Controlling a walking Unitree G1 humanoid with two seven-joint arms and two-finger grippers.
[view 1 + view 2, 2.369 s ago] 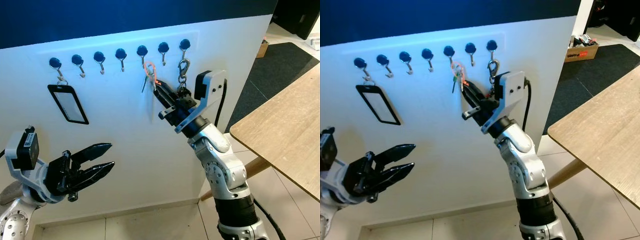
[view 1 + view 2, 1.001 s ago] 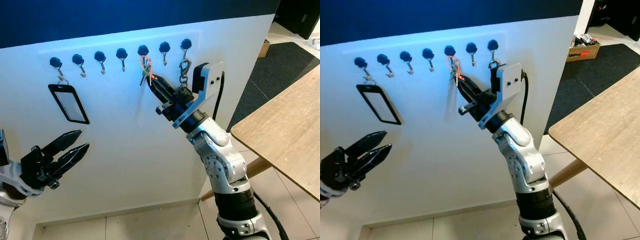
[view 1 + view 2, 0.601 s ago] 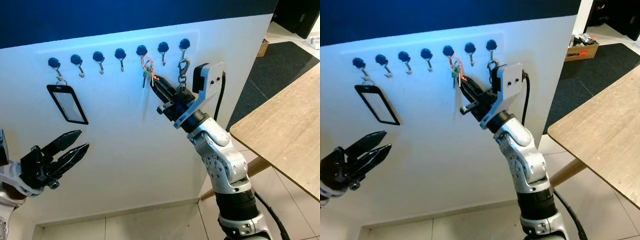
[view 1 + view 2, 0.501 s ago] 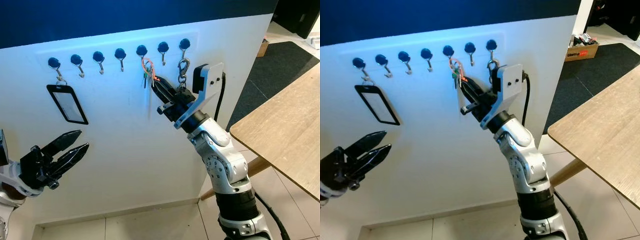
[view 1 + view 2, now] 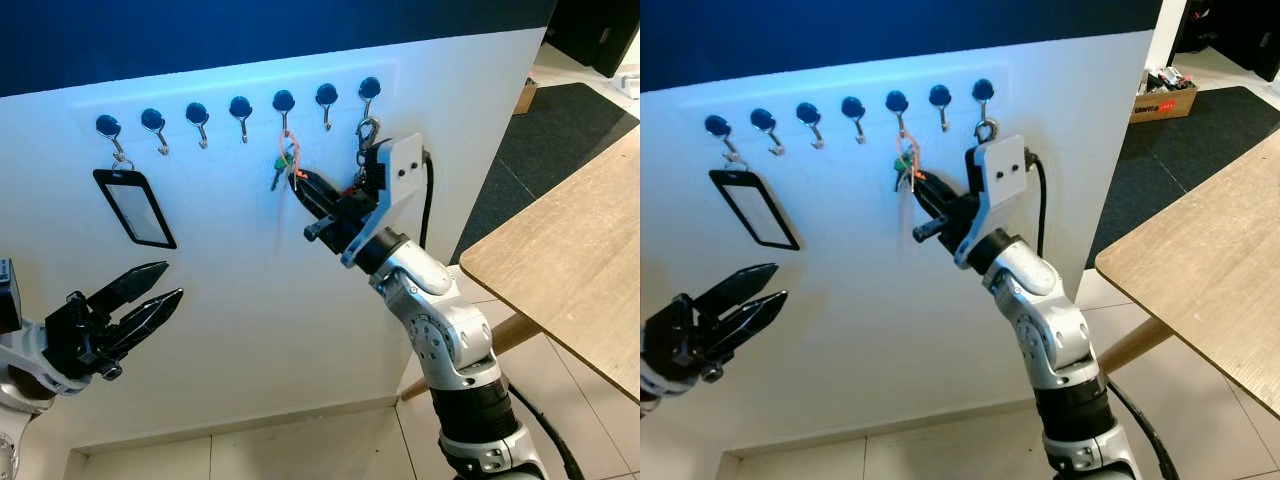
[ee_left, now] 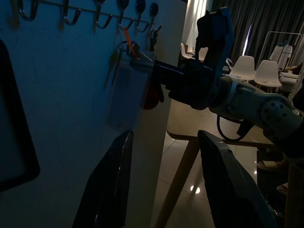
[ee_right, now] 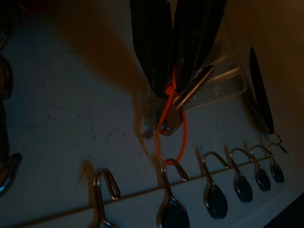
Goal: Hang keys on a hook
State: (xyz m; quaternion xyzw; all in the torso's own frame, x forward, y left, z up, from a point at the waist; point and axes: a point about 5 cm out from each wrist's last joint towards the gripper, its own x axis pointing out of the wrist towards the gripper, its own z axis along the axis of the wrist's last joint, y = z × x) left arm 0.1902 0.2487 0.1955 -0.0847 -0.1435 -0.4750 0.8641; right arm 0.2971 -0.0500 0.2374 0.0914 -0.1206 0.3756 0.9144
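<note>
Upper centre, the right gripper (image 5: 300, 184) pinches the keys (image 5: 283, 170) — orange loop on a hook (image 5: 285, 105); left gripper (image 5: 150, 300) gapes lower left.

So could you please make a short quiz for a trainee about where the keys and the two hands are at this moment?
1. True or false: the left hand is shut on the keys.
2. On the row of hooks, which hook carries the orange loop of the keys? A) first from the left B) fifth from the left C) seventh from the left
3. Fill in: the black-framed badge holder hangs from the ___ hook from the left.

Key: 1. False: the left hand is open and low, and the right hand grips the keys. 2. B. 3. first.
</note>
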